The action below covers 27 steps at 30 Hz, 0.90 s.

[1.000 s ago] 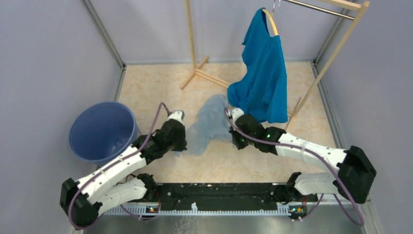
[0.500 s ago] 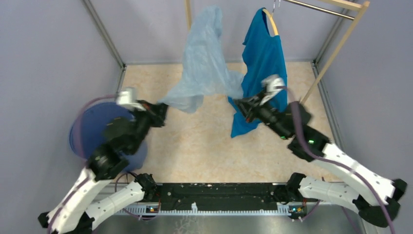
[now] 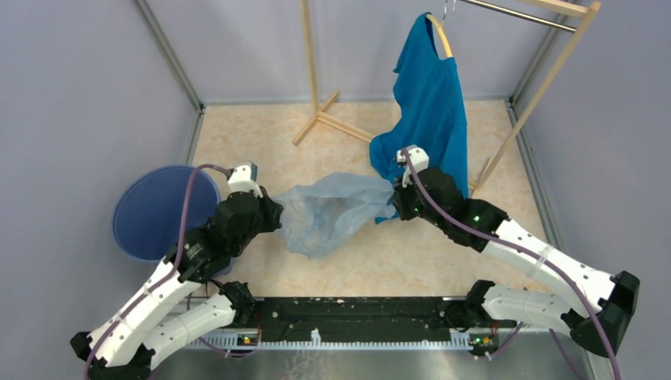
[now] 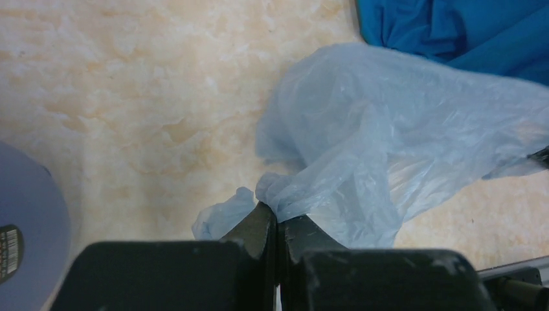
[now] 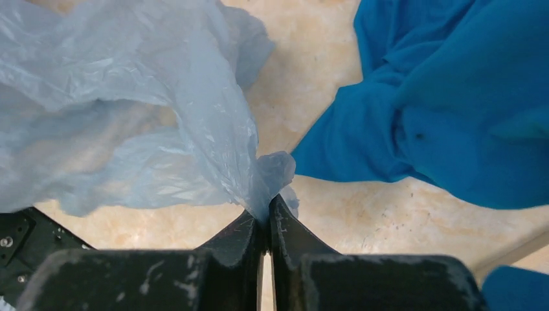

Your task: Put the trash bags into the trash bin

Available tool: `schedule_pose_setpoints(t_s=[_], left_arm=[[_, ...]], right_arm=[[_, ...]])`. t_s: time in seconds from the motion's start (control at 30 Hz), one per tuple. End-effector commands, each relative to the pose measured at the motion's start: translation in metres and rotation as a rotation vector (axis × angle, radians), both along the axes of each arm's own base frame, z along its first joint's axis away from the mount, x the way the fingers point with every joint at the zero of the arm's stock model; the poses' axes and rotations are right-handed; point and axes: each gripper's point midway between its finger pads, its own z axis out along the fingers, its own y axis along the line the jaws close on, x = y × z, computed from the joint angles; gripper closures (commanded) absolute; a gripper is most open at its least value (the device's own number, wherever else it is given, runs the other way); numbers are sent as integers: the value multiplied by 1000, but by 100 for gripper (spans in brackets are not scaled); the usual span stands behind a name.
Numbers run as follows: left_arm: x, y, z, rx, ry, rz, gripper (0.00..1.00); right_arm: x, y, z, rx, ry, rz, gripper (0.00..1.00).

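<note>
Trash bag (image 3: pixel 332 218) hangs stretched between your two arms above the middle of the table (image 3: pixel 261 134), just right of the trash bin (image 3: pixel 162 212) and wholly outside it. Your left gripper (image 4: pixel 277 223) has its fingers pressed together on a bunched corner of the pale plastic. Your right gripper (image 5: pixel 267 217) pinches the opposite corner just as tightly.

Your left arm rises from its base at the lower left and angles forward and rightward, its wrist beside the bin's right rim. Your right arm runs in a long diagonal from the lower right, its wrist just in front of the hem of the blue T-shirt (image 3: pixel 431 119) hanging from the wooden rack (image 3: pixel 312 63).

Between the grippers the trash bag sags in a loose, crinkled pouch; you cannot tell whether its lowest fold touches the table. Your left arm covers the bin's near right edge. The left wrist view cuts the bin off at the frame, showing only part of its label (image 4: pixel 10 243). Your right wrist hides part of the shirt's lower hem.
</note>
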Motion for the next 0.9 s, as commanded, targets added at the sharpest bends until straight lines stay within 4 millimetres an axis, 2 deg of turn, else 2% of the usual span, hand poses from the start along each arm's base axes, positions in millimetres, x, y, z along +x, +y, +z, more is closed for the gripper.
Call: schedule_pose_setpoints(t_s=[0.0, 0.07, 0.2, 0.3, 0.43, 0.53, 0.67, 0.73, 0.8, 0.87], left_arm=[[4, -22, 14, -83, -28, -65, 100], [3, -28, 24, -109, -37, -89, 100], [4, -42, 40, -157, -38, -129, 100], [5, -52, 48, -193, -51, -162, 100], [6, -61, 51, -215, -45, -184, 100], [6, -70, 54, -226, -38, -220, 100], [8, -78, 59, -226, -30, -249, 100], [6, -83, 64, -223, -38, -286, 100], [4, -87, 65, -204, -39, -328, 100], [1, -91, 64, -178, -33, -376, 100]], right_arm=[[4, -21, 15, -31, -33, -80, 93], [-2, -14, 21, -13, -22, -22, 82], [-16, -6, 44, 26, -36, 57, 48], [-19, -1, 44, 22, -47, 101, 32], [-24, 16, 39, 13, -36, 153, 25], [-38, 48, 56, 40, -75, 254, 23], [-59, 94, 84, 184, -104, 421, 17], [-56, 106, 90, 220, -149, 452, 13], [-47, 109, 87, 205, -210, 448, 6], [-38, 113, 82, 181, -245, 465, 4]])
